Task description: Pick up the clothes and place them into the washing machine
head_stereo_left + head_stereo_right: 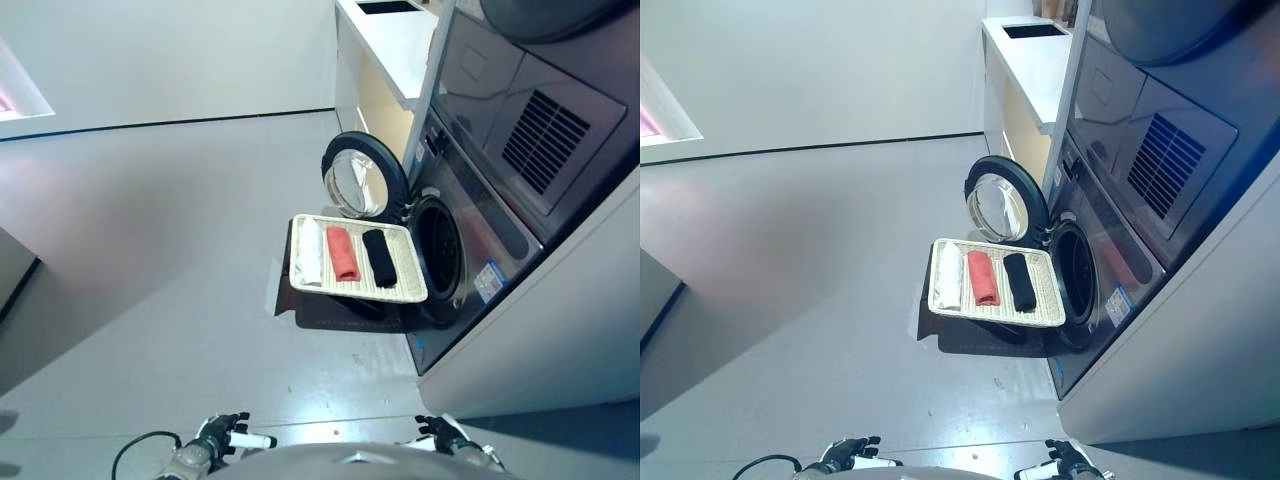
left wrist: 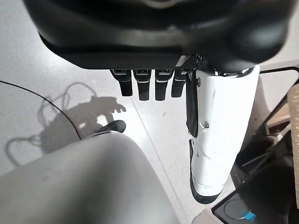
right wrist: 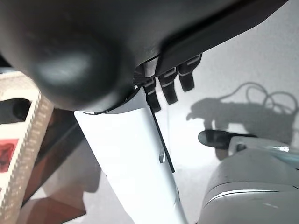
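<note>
Bright, uneven room light reaches you.
You get a pale glare patch on the floor (image 1: 150,300), a dark shadow beneath the tray (image 1: 350,292), and reflections across the washing machine (image 1: 470,215).

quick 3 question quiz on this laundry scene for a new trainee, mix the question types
1. True or false: the washing machine has its round door swung open.
2. Which rolled cloth on the tray lies nearest the drum opening? A white cloth, B red cloth, C black cloth.
3. Fill in: the left hand and right hand both hold ____.

Key
1. True.
2. C; the three lie side by side, white farthest from the opening.
3. Nothing; both hang low over the floor with fingers relaxed, well short of the tray.
</note>
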Robot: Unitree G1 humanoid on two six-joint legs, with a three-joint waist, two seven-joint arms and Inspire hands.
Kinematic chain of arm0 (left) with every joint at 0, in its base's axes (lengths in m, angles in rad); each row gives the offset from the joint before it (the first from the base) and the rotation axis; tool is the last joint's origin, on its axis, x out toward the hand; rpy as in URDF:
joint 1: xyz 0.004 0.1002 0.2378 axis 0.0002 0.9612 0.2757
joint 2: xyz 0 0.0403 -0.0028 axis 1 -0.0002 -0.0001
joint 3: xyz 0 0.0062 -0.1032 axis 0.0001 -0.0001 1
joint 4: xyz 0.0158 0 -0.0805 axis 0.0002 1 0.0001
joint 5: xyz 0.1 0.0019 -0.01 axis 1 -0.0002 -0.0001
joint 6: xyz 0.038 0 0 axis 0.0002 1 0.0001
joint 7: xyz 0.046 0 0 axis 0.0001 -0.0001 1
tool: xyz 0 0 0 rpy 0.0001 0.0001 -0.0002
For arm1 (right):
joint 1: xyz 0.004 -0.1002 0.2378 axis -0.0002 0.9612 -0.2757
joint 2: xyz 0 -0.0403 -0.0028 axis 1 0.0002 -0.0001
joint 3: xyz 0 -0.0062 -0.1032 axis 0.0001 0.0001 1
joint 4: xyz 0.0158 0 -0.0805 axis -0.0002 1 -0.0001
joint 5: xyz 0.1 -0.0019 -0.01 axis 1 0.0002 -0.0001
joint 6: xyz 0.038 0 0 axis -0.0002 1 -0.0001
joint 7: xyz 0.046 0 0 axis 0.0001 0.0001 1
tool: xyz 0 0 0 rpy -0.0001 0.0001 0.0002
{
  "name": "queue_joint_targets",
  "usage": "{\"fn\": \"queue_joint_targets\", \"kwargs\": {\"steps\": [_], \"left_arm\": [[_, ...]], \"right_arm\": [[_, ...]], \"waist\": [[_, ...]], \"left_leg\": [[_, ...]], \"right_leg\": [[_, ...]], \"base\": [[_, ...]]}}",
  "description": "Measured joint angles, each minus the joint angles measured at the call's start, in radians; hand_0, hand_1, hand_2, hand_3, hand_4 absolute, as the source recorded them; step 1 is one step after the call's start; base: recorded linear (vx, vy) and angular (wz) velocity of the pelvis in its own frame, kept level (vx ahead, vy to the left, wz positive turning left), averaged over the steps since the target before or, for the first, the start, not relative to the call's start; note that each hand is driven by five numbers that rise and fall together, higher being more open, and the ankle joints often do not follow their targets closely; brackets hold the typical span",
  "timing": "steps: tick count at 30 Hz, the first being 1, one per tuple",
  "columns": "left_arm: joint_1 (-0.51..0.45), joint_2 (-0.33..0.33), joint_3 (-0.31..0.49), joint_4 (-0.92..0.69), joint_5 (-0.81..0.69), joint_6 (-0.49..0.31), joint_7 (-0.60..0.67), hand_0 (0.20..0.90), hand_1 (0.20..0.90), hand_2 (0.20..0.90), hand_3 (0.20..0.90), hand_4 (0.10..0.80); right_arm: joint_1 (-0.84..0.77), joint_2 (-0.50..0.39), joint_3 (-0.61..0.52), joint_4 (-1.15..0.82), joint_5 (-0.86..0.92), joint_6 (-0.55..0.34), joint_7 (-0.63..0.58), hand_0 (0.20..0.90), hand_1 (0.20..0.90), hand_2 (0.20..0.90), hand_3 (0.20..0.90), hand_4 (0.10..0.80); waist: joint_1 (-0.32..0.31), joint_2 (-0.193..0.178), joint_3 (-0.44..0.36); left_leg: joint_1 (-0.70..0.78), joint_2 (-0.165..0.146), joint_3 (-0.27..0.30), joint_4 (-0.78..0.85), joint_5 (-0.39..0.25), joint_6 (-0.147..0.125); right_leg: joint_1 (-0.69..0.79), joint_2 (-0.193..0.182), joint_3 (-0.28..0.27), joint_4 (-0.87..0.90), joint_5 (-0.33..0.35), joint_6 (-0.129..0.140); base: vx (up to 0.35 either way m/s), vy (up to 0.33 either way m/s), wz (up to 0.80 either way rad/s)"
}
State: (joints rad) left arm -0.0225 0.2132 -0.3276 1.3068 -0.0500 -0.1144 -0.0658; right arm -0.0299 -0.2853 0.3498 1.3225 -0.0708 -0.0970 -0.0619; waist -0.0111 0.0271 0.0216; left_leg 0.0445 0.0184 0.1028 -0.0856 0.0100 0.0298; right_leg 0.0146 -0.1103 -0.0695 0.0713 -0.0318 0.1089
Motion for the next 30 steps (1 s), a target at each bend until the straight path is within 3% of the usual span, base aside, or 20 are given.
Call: {"fn": "queue_joint_targets", "kwargs": {"steps": [1, 2, 4, 6, 8, 11, 13, 15, 16, 17, 18, 20, 22, 26, 27, 28, 29, 30], "left_arm": [[-0.010, -0.001, -0.002, 0.003, 0.000, 0.001, 0.001, 0.900, 0.900, 0.900, 0.900, 0.800], [-0.033, -0.004, -0.008, 0.010, 0.000, 0.000, 0.000, 0.900, 0.900, 0.900, 0.900, 0.800], [-0.044, 0.010, -0.009, 0.022, 0.000, 0.001, 0.000, 0.900, 0.900, 0.900, 0.900, 0.800], [-0.053, 0.025, -0.012, 0.042, 0.000, 0.001, 0.000, 0.900, 0.900, 0.900, 0.900, 0.800], [-0.058, 0.015, -0.014, 0.063, 0.000, 0.002, 0.002, 0.900, 0.900, 0.900, 0.900, 0.800], [-0.047, 0.015, -0.007, 0.080, -0.001, 0.003, 0.002, 0.900, 0.900, 0.900, 0.900, 0.800], [-0.037, 0.014, -0.005, 0.088, -0.002, 0.003, 0.007, 0.900, 0.900, 0.900, 0.900, 0.800], [-0.023, 0.024, -0.009, 0.090, -0.002, 0.002, 0.007, 0.900, 0.900, 0.900, 0.900, 0.800], [-0.024, 0.011, -0.010, 0.087, -0.002, 0.002, 0.008, 0.900, 0.900, 0.900, 0.900, 0.800], [-0.023, -0.001, -0.008, 0.088, -0.003, 0.001, 0.009, 0.900, 0.900, 0.900, 0.900, 0.800], [-0.018, -0.030, -0.009, 0.091, -0.002, 0.002, 0.005, 0.900, 0.900, 0.900, 0.900, 0.800], [-0.015, -0.050, -0.011, 0.083, -0.008, -0.004, 0.005, 0.900, 0.900, 0.900, 0.900, 0.800], [-0.027, -0.058, -0.036, 0.082, -0.014, -0.005, 0.003, 0.900, 0.900, 0.900, 0.900, 0.800], [-0.039, -0.047, -0.035, 0.102, -0.029, 0.000, 0.013, 0.900, 0.900, 0.900, 0.900, 0.800], [-0.037, -0.047, -0.030, 0.099, -0.033, 0.001, 0.018, 0.900, 0.900, 0.900, 0.900, 0.800], [-0.051, -0.046, -0.024, 0.094, -0.047, 0.001, 0.023, 0.900, 0.900, 0.900, 0.900, 0.800], [-0.054, -0.048, -0.007, 0.091, -0.068, -0.001, 0.023, 0.900, 0.900, 0.900, 0.900, 0.800], [-0.056, -0.049, -0.001, 0.084, -0.081, -0.002, 0.024, 0.900, 0.900, 0.900, 0.900, 0.800]], "right_arm": [[-0.013, -0.003, -0.006, 0.004, 0.001, 0.003, 0.000, 0.900, 0.900, 0.900, 0.900, 0.800], [-0.052, -0.010, -0.020, -0.002, 0.013, 0.005, -0.001, 0.900, 0.900, 0.900, 0.900, 0.800], [-0.069, 0.003, -0.028, -0.014, 0.024, -0.011, 0.001, 0.900, 0.900, 0.900, 0.900, 0.800], [-0.078, 0.027, -0.040, -0.014, 0.034, -0.014, 0.001, 0.900, 0.900, 0.900, 0.900, 0.800], [-0.078, 0.025, -0.072, -0.012, 0.042, -0.012, 0.001, 0.900, 0.900, 0.900, 0.900, 0.800], [-0.075, 0.026, -0.095, -0.018, 0.051, -0.013, 0.001, 0.900, 0.900, 0.900, 0.900, 0.800], [-0.074, 0.031, -0.110, -0.023, 0.051, -0.011, 0.002, 0.900, 0.900, 0.900, 0.900, 0.800], [-0.049, 0.038, -0.109, -0.030, 0.050, -0.011, 0.006, 0.900, 0.900, 0.900, 0.900, 0.800], [-0.035, 0.030, -0.110, -0.026, 0.048, -0.010, 0.006, 0.900, 0.900, 0.900, 0.900, 0.800], [-0.035, 0.019, -0.106, -0.021, 0.046, -0.010, 0.007, 0.900, 0.900, 0.900, 0.900, 0.800], [-0.027, -0.001, -0.103, -0.024, 0.040, -0.008, 0.018, 0.900, 0.900, 0.900, 0.900, 0.800], [-0.013, -0.007, -0.102, -0.024, 0.038, -0.003, 0.019, 0.900, 0.900, 0.900, 0.900, 0.800], [-0.038, -0.005, -0.093, -0.044, 0.034, 0.007, 0.021, 0.900, 0.900, 0.900, 0.900, 0.800], [-0.032, -0.003, -0.066, -0.052, 0.029, 0.009, 0.022, 0.900, 0.900, 0.900, 0.900, 0.800], [-0.024, -0.005, -0.057, -0.048, 0.029, 0.011, 0.021, 0.900, 0.900, 0.900, 0.900, 0.800], [-0.019, -0.001, -0.058, -0.040, 0.032, 0.012, 0.023, 0.900, 0.900, 0.900, 0.900, 0.800], [-0.009, 0.002, -0.056, -0.038, 0.031, 0.011, 0.022, 0.900, 0.900, 0.900, 0.900, 0.800], [-0.008, 0.000, -0.035, -0.032, 0.031, 0.009, 0.019, 0.900, 0.900, 0.900, 0.900, 0.800]], "waist": [[-0.001, 0.004, 0.018], [-0.007, 0.019, 0.062], [-0.023, -0.009, 0.070], [-0.032, -0.038, 0.074], [-0.053, -0.026, 0.081], [-0.073, -0.023, 0.082], [-0.084, -0.026, 0.079], [-0.090, -0.050, 0.046], [-0.084, -0.035, 0.042], [-0.084, -0.018, 0.037], [-0.098, 0.039, 0.003], [-0.105, 0.062, -0.018], [-0.097, 0.067, -0.024], [-0.108, 0.040, -0.035], [-0.101, 0.033, -0.040], [-0.099, 0.013, -0.027], [-0.080, -0.004, -0.028], [-0.071, -0.012, -0.025]], "left_leg": [[0.006, 0.001, -0.003, 0.000, -0.007, 0.010], [0.026, 0.012, -0.022, 0.000, -0.002, 0.036], [0.034, -0.003, -0.038, 0.000, -0.010, 0.051], [0.030, -0.017, -0.071, 0.004, -0.019, 0.071], [0.031, -0.017, -0.101, 0.010, -0.023, 0.085], [0.053, -0.018, -0.123, 0.006, -0.039, 0.078], [0.073, -0.011, -0.144, 0.005, -0.063, 0.050], [0.086, -0.009, -0.190, 0.000, -0.094, -0.001], [0.108, 0.005, -0.198, 0.025, -0.114, -0.031], [0.106, 0.028, -0.198, 0.044, -0.132, -0.039], [0.113, 0.084, -0.224, 0.033, -0.148, -0.051], [0.131, 0.100, -0.217, 0.018, -0.145, -0.068], [0.120, 0.112, -0.194, 0.061, -0.129, -0.087], [0.078, 0.110, -0.223, 0.194, -0.132, -0.135], [0.058, 0.107, -0.227, 0.267, -0.138, -0.156], [-0.026, 0.098, -0.241, 0.474, -0.158, -0.186], [-0.072, 0.090, -0.259, 0.583, -0.120, -0.230], [-0.071, 0.083, -0.283, 0.635, -0.084, -0.248]], "right_leg": [[-0.024, 0.001, 0.002, 0.058, -0.004, 0.005], [-0.111, 0.000, 0.005, 0.252, -0.018, 0.014], [-0.193, -0.017, 0.014, 0.368, -0.051, 0.019], [-0.236, -0.015, -0.007, 0.285, -0.047, 0.015], [-0.236, -0.022, -0.029, 0.105, -0.003, 0.049], [-0.260, -0.048, -0.030, -0.031, 0.078, 0.062], [-0.266, -0.056, -0.055, -0.079, 0.115, 0.066], [-0.253, -0.060, -0.078, -0.052, 0.078, 0.076], [-0.233, -0.042, -0.080, -0.058, 0.139, 0.043], [-0.219, -0.024, -0.079, -0.062, 0.142, 0.040], [-0.174, 0.033, -0.066, -0.075, 0.143, 0.013], [-0.171, 0.060, -0.064, -0.056, 0.140, -0.053], [-0.164, 0.077, -0.054, -0.042, 0.115, -0.059], [-0.139, 0.079, -0.047, -0.044, 0.083, -0.079], [-0.121, 0.099, -0.046, -0.046, 0.062, -0.093], [-0.096, 0.102, -0.039, -0.052, 0.044, -0.107], [-0.075, 0.109, -0.024, -0.059, 0.051, -0.121], [-0.048, 0.109, -0.013, -0.063, 0.052, -0.137]], "base": [[0.076, 0.115, -0.22], [0.188, 0.063, -0.09], [0.262, 0.035, 0.04], [0.370, -0.066, 0.26], [0.291, -0.056, 0.39], [0.326, -0.074, 0.33], [0.339, -0.102, 0.39], [0.248, -0.122, 0.63], [0.407, -0.220, 0.59], [0.435, -0.244, 0.82], [0.294, -0.174, 0.87], [0.229, -0.156, 0.65], [0.323, -0.241, -0.06], [0.282, -0.221, -0.12], [0.411, -0.354, -0.04], [0.291, -0.270, -0.25], [0.218, -0.226, -0.42], [0.259, -0.211, -0.51]]}}
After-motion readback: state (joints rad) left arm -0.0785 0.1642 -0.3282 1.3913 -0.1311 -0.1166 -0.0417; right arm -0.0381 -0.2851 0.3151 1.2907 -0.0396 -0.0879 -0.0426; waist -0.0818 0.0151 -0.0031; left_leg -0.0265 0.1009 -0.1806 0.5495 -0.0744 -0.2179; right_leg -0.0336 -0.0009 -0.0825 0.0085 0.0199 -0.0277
